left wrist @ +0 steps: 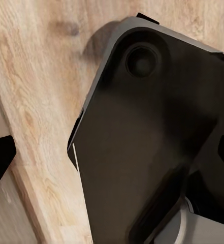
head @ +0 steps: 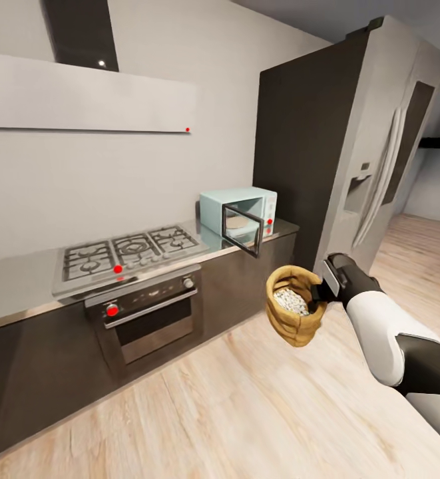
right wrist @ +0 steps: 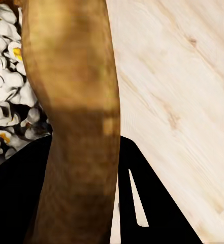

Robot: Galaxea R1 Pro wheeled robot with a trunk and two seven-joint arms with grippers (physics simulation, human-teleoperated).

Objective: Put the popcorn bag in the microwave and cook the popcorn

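The mustard-tan popcorn bag (head: 293,326) hangs in the air above the wood floor, in front of the counter. My right gripper (head: 321,293) is shut on its rolled rim from the right. Inside the bag lies whitish popcorn (head: 291,301). In the right wrist view the bag's rim (right wrist: 76,76) runs between my right gripper's (right wrist: 84,152) black fingers, with puffed white and yellow popcorn (right wrist: 7,101) beside it. The mint-blue microwave (head: 246,199) stands on the silver countertop (head: 20,293) behind the bag, its dark glass door (head: 241,229) swung open. My left gripper (left wrist: 112,157) is open and hangs over the robot's dark base.
A steel gas hob (head: 130,253) sits left of the microwave above a black oven (head: 150,313). A tall dark cabinet (head: 299,146) and a steel fridge (head: 379,166) stand to the right. Pale wood floor (head: 246,412) stretches in front of the cabinets.
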